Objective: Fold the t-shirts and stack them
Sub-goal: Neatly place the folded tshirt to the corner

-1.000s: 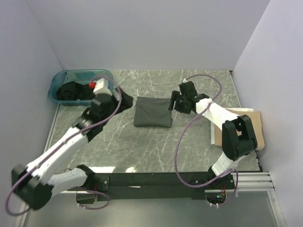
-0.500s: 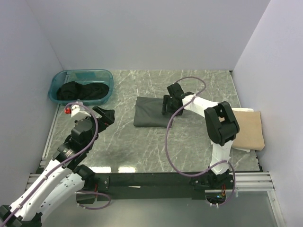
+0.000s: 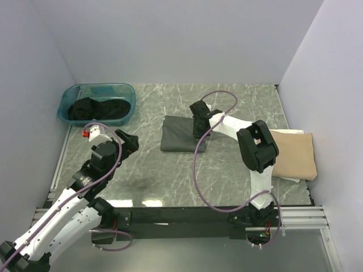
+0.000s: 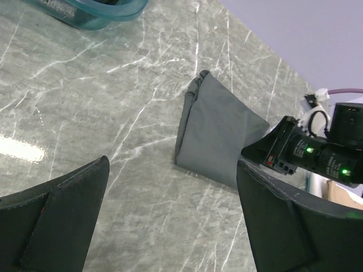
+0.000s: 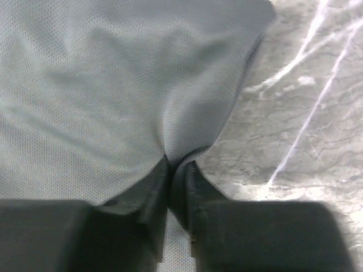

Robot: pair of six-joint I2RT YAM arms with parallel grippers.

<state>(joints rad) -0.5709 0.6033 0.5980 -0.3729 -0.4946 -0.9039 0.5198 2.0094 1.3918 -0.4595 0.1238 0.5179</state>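
Tub (image 3: 67, 101) beyond our left pincer (image 3: 129, 141) holds black shirts (image 3: 96, 109); that pincer gapes empty, while our right pincer (image 3: 198, 129) is pinched onto the grey shirt (image 3: 177, 134).

Dark grey shirt (image 3: 180, 134): folded into a neat rectangle, flat on the bench (image 3: 227, 170). Its right edge is pinched up into a small ridge between the fingers of the right end effector (image 3: 198, 133).

Tan shirt (image 3: 292, 156): folded flat, well to the right of that end effector.

Black shirts (image 3: 99, 110): crumpled, unfolded heap in a tub (image 3: 96, 86), beyond the left end effector (image 3: 127, 140).
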